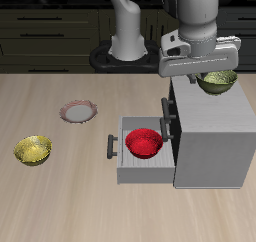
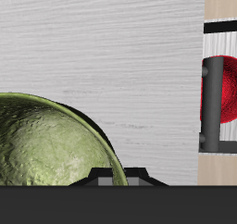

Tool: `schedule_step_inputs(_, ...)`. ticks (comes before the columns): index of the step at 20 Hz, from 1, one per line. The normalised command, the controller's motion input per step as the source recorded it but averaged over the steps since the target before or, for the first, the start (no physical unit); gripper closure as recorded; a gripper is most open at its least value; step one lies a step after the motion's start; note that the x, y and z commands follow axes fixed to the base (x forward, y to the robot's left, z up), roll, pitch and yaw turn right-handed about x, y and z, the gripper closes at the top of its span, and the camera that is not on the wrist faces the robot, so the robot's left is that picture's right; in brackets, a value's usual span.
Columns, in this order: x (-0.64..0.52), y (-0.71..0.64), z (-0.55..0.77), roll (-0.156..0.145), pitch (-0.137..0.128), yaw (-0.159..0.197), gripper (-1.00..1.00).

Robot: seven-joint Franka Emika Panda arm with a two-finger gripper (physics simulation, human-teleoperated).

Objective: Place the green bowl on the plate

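1. Your fingers (image 1: 213,78) sit closed over the rim of the green bowl (image 1: 217,82) and hold it at the top of the grey cabinet (image 1: 210,126). The exterior view does not settle whether the bowl rests on that top or hangs just above it. In the wrist view the green bowl (image 2: 46,144) fills the space right beside the finger bases, with the cabinet's pale top behind it.

2. The relation your next move turns on: the plate (image 1: 78,112) lies well apart from the fingers, off across the bare worktop (image 1: 60,206), on the far side of the open drawer (image 1: 140,151) from where you are holding. It sits lower than the fingers too — down on the worktop, while you are up at cabinet height.

3. Between the fingers and the plate is the drawer with the red bowl (image 1: 144,142) in it, also seen as a red curve in the wrist view (image 2: 225,93). I judge you should carry the bowl high enough to clear it.

4. The yellow bowl (image 1: 32,150) lies beyond the plate and nearer the worktop's front edge — not your target.

5. The bowl is round, so it has no long axis to line up.

6. No brand, label or readable writing shows on anything.
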Motion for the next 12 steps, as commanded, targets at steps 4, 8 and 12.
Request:
schedule_step_inputs(4, -0.13, -0.21, 0.15, -0.032, -0.031, -0.009, 1.0)
schedule_step_inputs(8, -0.14, -0.39, 0.15, -0.06, -0.03, -0.011, 1.0)
schedule_step_inputs(12, -0.15, -0.41, 0.1, -0.066, -0.025, 0.001, 1.0)
